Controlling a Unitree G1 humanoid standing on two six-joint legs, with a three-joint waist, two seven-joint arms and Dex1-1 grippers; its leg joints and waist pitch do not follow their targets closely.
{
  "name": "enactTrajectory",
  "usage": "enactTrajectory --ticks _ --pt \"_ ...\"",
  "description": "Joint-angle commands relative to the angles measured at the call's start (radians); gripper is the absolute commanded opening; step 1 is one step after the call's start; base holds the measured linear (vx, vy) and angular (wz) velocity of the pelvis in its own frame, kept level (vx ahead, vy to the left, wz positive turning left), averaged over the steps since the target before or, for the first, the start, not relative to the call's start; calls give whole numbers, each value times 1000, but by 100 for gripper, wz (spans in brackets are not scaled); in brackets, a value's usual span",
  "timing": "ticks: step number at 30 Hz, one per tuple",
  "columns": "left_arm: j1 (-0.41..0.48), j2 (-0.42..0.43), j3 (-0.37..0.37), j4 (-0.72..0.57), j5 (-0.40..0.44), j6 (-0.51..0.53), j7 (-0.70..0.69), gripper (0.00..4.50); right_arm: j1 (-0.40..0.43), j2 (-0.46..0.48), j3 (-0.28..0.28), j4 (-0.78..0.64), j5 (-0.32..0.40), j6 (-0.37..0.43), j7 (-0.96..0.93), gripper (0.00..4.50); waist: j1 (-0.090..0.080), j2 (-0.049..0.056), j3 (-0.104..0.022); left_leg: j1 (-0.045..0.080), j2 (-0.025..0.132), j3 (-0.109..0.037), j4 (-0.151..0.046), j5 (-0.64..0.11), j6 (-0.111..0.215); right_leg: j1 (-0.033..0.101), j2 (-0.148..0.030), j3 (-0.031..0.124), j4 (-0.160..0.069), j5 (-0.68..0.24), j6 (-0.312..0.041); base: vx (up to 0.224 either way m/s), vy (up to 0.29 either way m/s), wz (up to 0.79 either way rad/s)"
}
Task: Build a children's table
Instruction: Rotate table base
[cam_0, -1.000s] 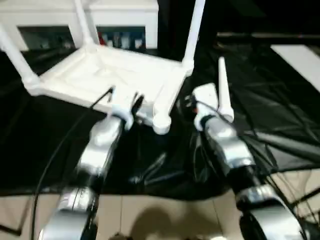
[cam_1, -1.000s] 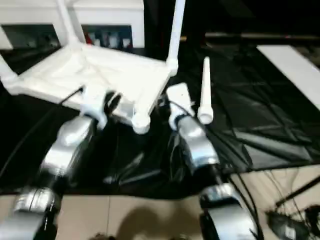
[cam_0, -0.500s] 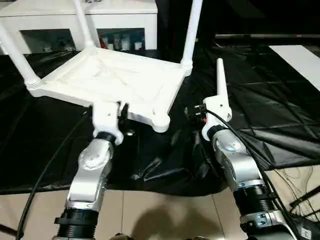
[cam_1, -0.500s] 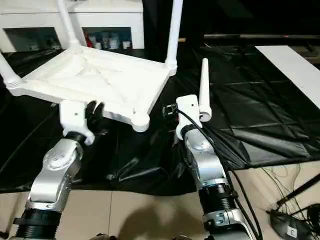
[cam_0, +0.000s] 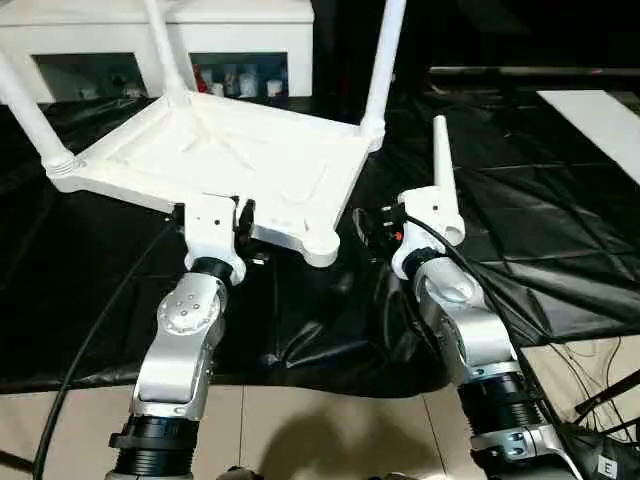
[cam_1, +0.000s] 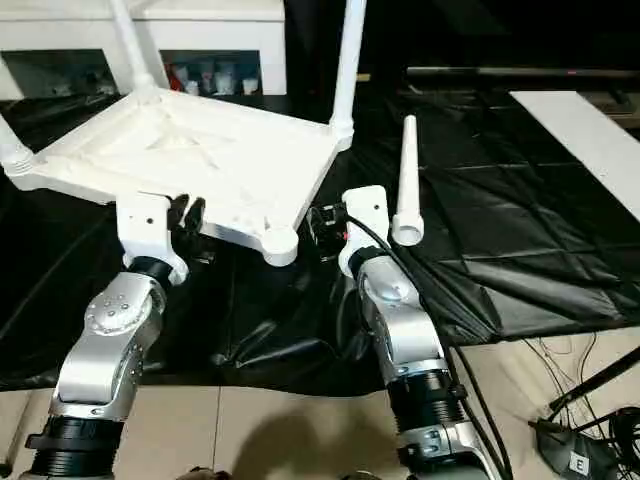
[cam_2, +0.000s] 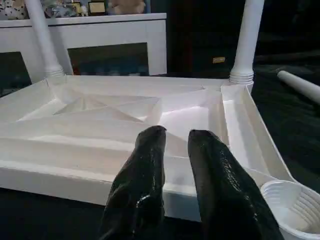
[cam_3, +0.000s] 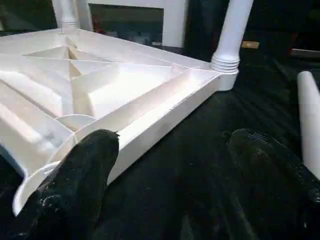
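The children's table top (cam_0: 230, 150) lies upside down on the black sheet, with three legs standing up in its corner sockets, one of them at the back right (cam_0: 385, 60). The near right socket (cam_0: 322, 247) is empty. A loose leg (cam_0: 443, 180) lies on the sheet to the right of it. My left gripper (cam_2: 175, 134) points at the near rim, open by a narrow gap with nothing between the fingers. My right gripper (cam_3: 172, 136) is wide open between the empty socket and the loose leg, holding nothing.
A white cabinet (cam_0: 250, 30) with glass doors stands behind the table top. A white board (cam_0: 600, 115) lies at the far right of the black sheet (cam_0: 560, 230). Cables (cam_0: 600, 400) trail over the floor at the near right.
The camera has shifted and steadied. My right gripper has edged slightly left toward the empty corner socket. The left gripper stays at the near rim, and the loose leg has not moved.
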Motion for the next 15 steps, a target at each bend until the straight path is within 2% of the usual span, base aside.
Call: enactTrajectory --ticks 1,8,9,10,12,13,14,15 --pt "-20 -3 -12 -5 2 16 1 106 11 -5 3 -30 -8 -6 -2 399 3 11 -79 21 5 -1 -64 -286 -14 45 -22 25 -70 -173 -143 0 0 0" --pt "-22 -1 -14 -5 2 30 -3 106 12 -5 11 -27 -14 -8 -5 399 4 11 -77 25 5 -2 -67 -330 -24 42 -22 24 -77 -240 -128 0 0 0" --pt "-23 1 -13 -4 0 30 -5 106 12 -6 13 -24 -14 -10 -7 399 4 12 -75 31 6 -3 -69 -372 -29 43 -22 22 -79 -289 -118 0 0 0" --pt "-24 1 -12 -3 -2 31 -6 106 12 -6 14 -23 -14 -10 -8 399 2 14 -71 45 7 -6 -75 -462 -40 42 -20 19 -87 -384 -99 0 0 0" --pt "-26 2 -11 -2 -3 32 -7 106 12 -4 12 -23 -16 -8 -8 399 -3 14 -65 61 5 -9 -78 -550 -42 41 -16 10 -100 -490 -76 0 0 0" --pt "-26 2 -10 -3 -4 33 -9 106 13 -4 11 -22 -17 -8 -8 399 -10 16 -55 90 1 -12 -75 -636 -30 37 -8 -5 -125 -631 -47 0 0 0" --pt "-25 1 -10 -4 -6 35 -10 106 13 -4 10 -20 -18 -9 -7 399 -15 18 -51 107 1 -14 -74 -669 -27 35 -4 -15 -134 -670 -45 0 0 0" --pt "-24 0 -11 -6 -6 37 -11 106 14 -5 11 -20 -19 -9 -7 399 -27 21 -42 126 -2 -18 -70 -710 -20 43 5 -40 -154 -723 -33 0 0 0"
